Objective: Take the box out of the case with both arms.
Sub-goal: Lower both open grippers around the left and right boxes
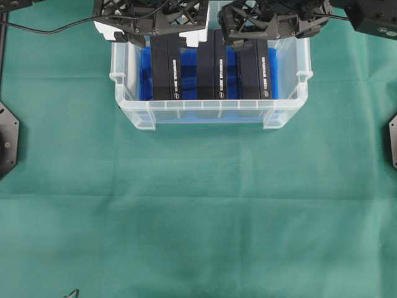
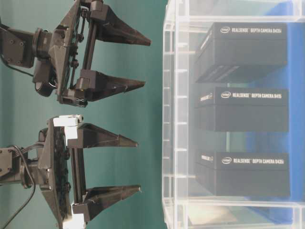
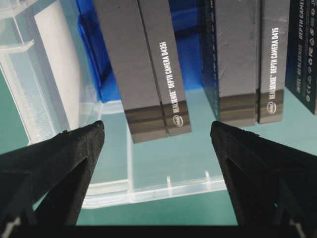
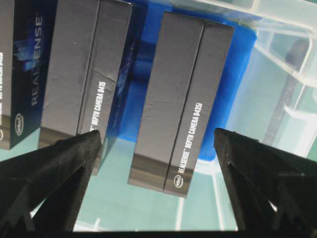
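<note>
The see-through plastic case (image 1: 208, 112) with milky white edges is showing a bright blue floor (image 1: 146, 68). Three flat black cardboard boxes (image 1: 166, 67) are wearing small white letters along their thin sides, and each is showing a tiny round white logo. One box side is glowing dark blue (image 4: 25, 74). The desk's soft cloth (image 1: 198, 217) is looking plain green. The left hand (image 2: 107, 164) is looking black with white bits, and the right hand (image 2: 116, 62) is looking all black.
</note>
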`<state>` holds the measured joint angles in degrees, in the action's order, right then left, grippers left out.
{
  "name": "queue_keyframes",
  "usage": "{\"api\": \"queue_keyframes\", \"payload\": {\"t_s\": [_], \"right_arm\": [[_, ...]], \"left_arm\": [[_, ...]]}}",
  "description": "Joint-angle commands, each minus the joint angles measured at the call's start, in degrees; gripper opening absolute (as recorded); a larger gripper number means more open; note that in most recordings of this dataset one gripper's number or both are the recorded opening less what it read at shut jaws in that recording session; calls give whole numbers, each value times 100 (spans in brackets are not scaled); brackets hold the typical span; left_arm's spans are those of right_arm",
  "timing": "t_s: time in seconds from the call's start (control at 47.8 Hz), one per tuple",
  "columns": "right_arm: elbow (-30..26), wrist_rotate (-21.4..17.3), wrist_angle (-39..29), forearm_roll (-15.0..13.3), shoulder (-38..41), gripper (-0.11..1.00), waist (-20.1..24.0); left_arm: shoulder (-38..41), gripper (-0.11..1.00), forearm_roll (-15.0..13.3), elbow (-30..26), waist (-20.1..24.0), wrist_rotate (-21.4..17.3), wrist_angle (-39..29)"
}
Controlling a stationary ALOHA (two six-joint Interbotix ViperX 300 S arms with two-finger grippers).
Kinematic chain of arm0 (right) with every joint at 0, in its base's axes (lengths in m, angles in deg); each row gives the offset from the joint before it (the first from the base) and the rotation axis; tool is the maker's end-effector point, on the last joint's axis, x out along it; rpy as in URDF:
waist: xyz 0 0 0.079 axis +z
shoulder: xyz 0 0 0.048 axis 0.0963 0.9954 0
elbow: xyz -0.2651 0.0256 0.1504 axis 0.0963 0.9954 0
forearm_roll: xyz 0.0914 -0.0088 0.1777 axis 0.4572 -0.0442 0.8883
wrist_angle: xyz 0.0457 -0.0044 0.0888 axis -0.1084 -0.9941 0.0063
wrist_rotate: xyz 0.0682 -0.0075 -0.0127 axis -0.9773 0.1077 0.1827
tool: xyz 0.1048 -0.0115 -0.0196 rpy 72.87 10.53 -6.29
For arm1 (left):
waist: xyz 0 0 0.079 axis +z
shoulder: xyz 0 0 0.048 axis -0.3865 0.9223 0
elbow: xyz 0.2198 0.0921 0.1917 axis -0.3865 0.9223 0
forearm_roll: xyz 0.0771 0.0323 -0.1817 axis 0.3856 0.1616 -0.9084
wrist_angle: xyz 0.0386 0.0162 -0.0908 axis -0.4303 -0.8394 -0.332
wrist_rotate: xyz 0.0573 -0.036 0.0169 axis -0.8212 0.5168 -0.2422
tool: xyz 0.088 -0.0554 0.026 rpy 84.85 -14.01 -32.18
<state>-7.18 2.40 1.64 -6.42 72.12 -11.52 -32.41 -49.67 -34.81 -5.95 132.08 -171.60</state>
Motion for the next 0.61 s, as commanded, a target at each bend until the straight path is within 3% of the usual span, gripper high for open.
{"api": "queue_keyframes", "payload": {"t_s": [0.0,0.586], "right_arm": [[-149,-9,35,-9,-79,96,18],[0,0,44,-18,-70,96,18]], "left_arm": [[-88,84,26,-114,0,-9,18],[-88,84,70,9,18,0,123]]}}
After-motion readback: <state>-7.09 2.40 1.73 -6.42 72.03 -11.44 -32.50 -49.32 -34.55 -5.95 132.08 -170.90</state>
